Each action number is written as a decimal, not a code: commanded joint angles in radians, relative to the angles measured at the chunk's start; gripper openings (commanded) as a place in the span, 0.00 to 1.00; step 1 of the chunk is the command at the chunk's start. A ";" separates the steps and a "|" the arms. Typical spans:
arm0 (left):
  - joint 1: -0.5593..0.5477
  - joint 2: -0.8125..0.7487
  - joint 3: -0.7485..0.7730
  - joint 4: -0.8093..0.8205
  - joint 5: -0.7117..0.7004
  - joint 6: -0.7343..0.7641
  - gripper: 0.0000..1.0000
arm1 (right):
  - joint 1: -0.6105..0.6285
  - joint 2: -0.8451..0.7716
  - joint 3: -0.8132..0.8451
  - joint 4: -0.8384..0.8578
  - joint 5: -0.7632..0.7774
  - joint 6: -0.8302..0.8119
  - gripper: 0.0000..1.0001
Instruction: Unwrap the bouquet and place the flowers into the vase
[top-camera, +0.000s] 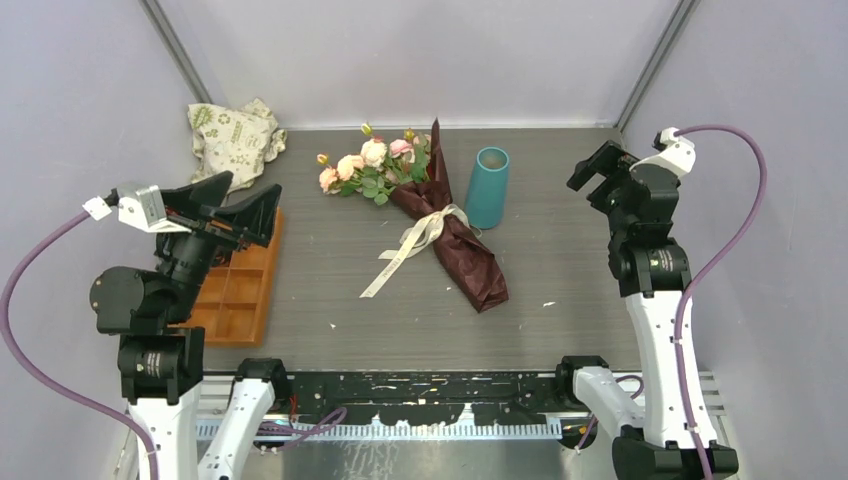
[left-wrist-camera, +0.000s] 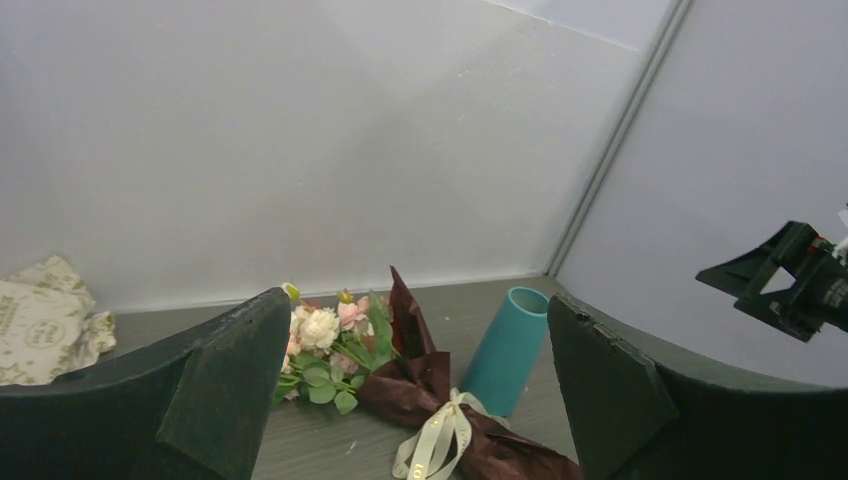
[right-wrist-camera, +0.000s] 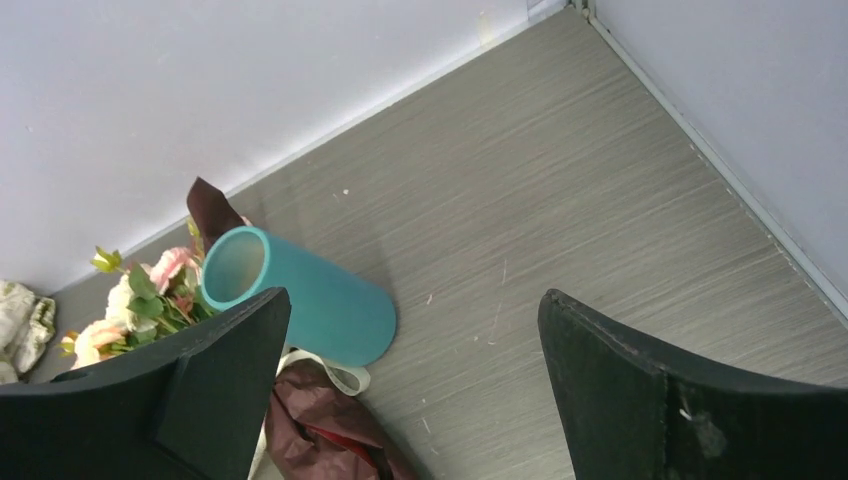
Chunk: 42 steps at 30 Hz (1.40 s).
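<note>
The bouquet lies on the table's middle, its dark red wrapping paper tied with a cream ribbon. The flowers show pink, peach and cream heads at its far left end. The teal vase stands upright, right beside the wrapping. My left gripper hovers open at the left, above the tray, well apart from the bouquet. My right gripper hangs open at the right, apart from the vase. The left wrist view shows bouquet, flowers and vase between empty fingers. The right wrist view shows the vase and wrapping.
An orange compartment tray sits at the left under my left arm. A white cloth bag with green print lies in the back left corner. Grey walls close the table at the back and both sides.
</note>
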<state>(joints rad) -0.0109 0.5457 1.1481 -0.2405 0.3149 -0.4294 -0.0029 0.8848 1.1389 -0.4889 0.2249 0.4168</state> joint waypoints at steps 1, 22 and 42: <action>0.006 0.045 0.036 0.092 0.077 -0.054 1.00 | 0.003 0.032 0.140 -0.034 0.002 0.037 0.99; 0.002 0.419 0.208 0.246 0.059 -0.518 0.99 | 0.003 0.226 0.397 0.140 -0.507 0.244 1.00; -0.308 0.899 0.322 -0.296 -0.521 -0.094 0.72 | 0.734 0.661 0.507 -0.202 0.023 -0.009 0.79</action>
<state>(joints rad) -0.3206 1.5116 1.5890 -0.6586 -0.1917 -0.5186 0.7246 1.5562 1.7588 -0.6792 0.2001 0.3840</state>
